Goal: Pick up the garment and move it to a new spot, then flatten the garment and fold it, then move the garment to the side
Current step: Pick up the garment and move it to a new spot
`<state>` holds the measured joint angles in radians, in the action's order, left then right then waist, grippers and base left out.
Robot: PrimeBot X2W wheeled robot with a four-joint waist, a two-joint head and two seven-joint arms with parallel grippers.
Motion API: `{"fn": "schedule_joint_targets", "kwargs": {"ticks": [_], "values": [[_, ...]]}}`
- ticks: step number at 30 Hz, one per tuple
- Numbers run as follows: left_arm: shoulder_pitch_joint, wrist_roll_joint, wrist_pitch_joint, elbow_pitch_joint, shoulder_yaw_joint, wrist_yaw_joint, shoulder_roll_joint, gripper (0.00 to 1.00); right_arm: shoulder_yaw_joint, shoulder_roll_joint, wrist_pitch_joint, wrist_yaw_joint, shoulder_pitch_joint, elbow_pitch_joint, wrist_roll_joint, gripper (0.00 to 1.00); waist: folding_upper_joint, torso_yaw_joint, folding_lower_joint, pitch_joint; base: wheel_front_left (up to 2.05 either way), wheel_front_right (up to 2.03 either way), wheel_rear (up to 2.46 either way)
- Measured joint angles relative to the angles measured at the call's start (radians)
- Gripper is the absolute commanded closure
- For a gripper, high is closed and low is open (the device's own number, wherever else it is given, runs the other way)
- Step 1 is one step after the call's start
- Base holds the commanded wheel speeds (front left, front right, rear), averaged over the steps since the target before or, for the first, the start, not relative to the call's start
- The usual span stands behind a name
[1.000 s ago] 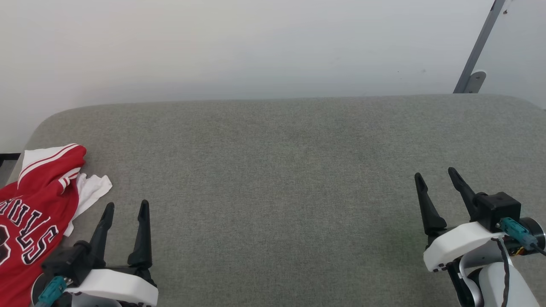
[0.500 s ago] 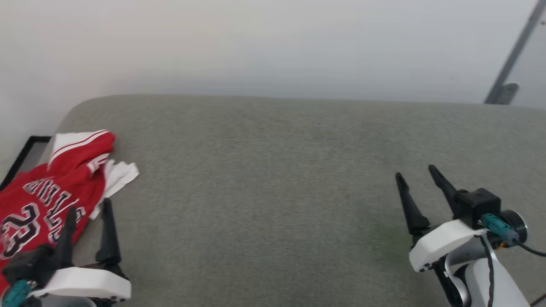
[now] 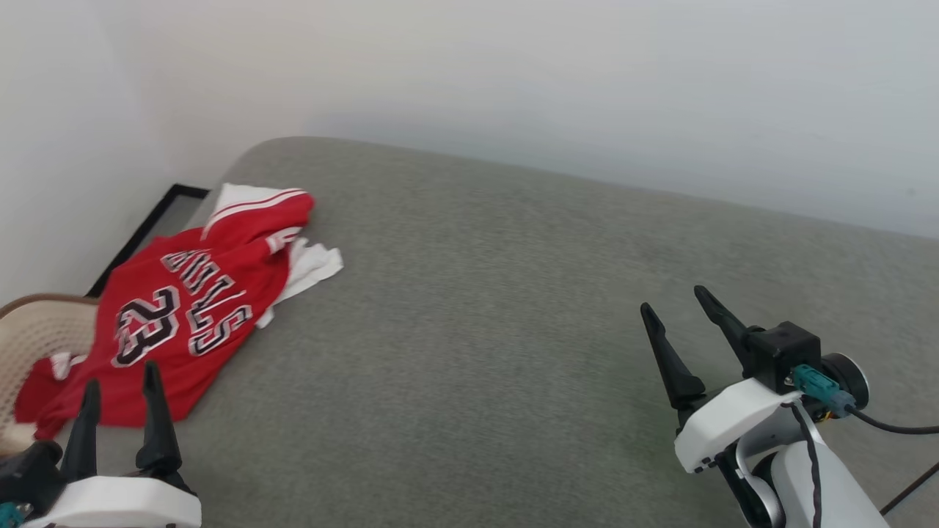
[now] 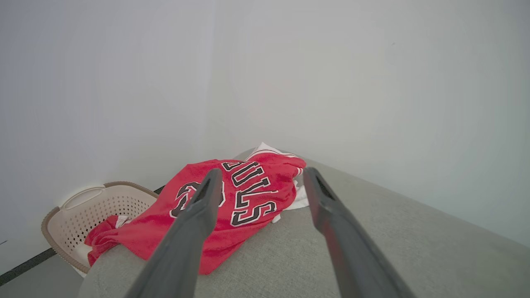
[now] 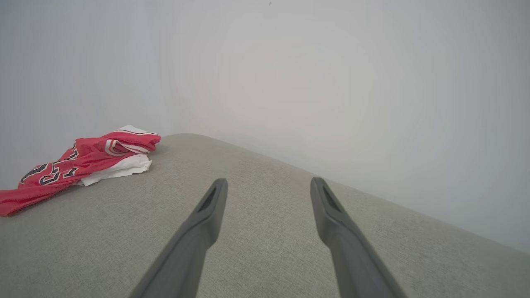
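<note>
**Robot turns toward crumpled jersey**

The head view has swung left over the last second, bringing the garment point(image 3: 183, 308) fully into frame. It lies heaped on the desk's point(image 3: 477, 330) left corner, one end trailing into a laundry basket point(image 3: 29, 330). The left gripper point(image 3: 122, 378), spread wide and empty, hovers just short of it. The right gripper point(image 3: 673, 301), equally empty, waits well apart. Pickup looks imminent.

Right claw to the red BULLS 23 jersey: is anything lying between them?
Nothing but bare grey woven-fabric table top lies between the open right claw and the crumpled red-and-white BULLS 23 jersey; head and right wrist views show it.
</note>
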<state>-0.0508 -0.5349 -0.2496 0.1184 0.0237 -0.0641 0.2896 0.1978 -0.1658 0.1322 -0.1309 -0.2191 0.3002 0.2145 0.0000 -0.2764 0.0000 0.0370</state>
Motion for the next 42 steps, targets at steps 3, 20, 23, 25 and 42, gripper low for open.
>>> {"fn": "schedule_joint_targets", "kwargs": {"ticks": [3,20,23,25,42], "values": [[-0.006,-0.002,0.001,-0.002,0.001,-0.004,-0.001,0.0,0.007,0.0,0.0,0.0,-0.001,0.001,0.002,0.0,0.0,-0.023,0.0,0.003,0.0,0.0,0.0],[-0.014,-0.032,0.013,-0.009,0.01,-0.021,-0.009,0.0,0.011,0.0,0.0,0.0,-0.008,0.0,0.006,0.0,0.0,-0.104,0.0,-0.022,0.0,0.0,0.0],[0.007,-0.038,0.021,0.001,0.01,-0.023,-0.007,0.0,0.0,-0.003,0.0,0.0,-0.016,-0.004,0.005,0.0,0.0,-0.102,0.0,-0.037,0.0,0.0,0.0],[0.033,-0.038,0.031,0.009,0.006,-0.02,-0.002,0.0,-0.007,-0.003,-0.001,0.0,-0.017,-0.007,0.004,0.0,0.0,-0.098,0.0,-0.048,0.0,0.0,0.0],[0.444,-0.095,0.171,0.31,-0.007,0.059,0.1,0.0,-0.049,-0.048,-0.037,0.0,-0.108,-0.099,-0.022,0.0,0.0,-0.026,0.0,-0.226,0.0,0.0,0.0]]}}
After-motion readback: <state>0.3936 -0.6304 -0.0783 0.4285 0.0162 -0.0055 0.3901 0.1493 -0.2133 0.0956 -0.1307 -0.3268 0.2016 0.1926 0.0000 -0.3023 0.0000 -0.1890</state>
